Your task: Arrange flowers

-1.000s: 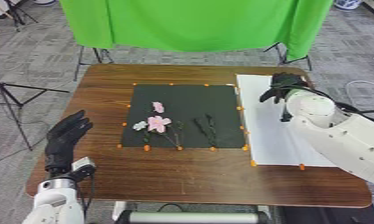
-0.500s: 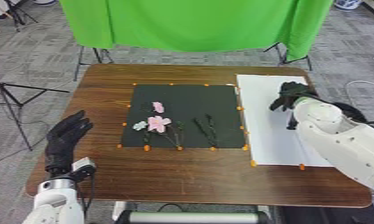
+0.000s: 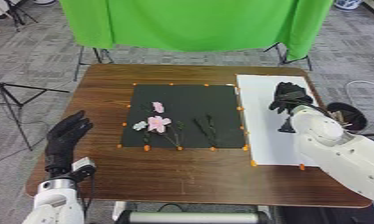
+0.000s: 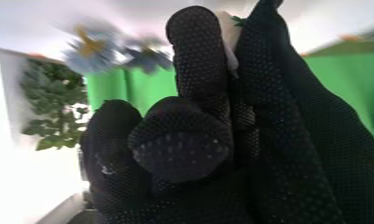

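Note:
In the head view my left hand (image 3: 66,136) is over the table's left edge, fingers straight. My right hand (image 3: 292,96) hangs over the white sheet (image 3: 268,145), right of the dark mat (image 3: 188,95). On the mat lie a large pink flower (image 3: 159,124), a smaller pink flower (image 3: 159,107), a white flower (image 3: 140,125) and dark green stems (image 3: 205,129). In the right wrist view, my right hand (image 4: 281,135) has its fingers curled, and blurred bluish flowers (image 4: 92,50) are beyond them. I see nothing clearly held.
A dark round container (image 3: 348,116) with things in it stands beside the table's right edge, partly behind my right arm. Orange markers (image 3: 254,163) line the mat and sheet. A green cloth (image 3: 197,25) hangs behind the table. Leafy greenery (image 4: 55,105) shows in the right wrist view.
My right hand has moved toward the table's near side and slightly right over the white sheet. More of the dark container is uncovered. My left hand and the flowers on the mat stay put.

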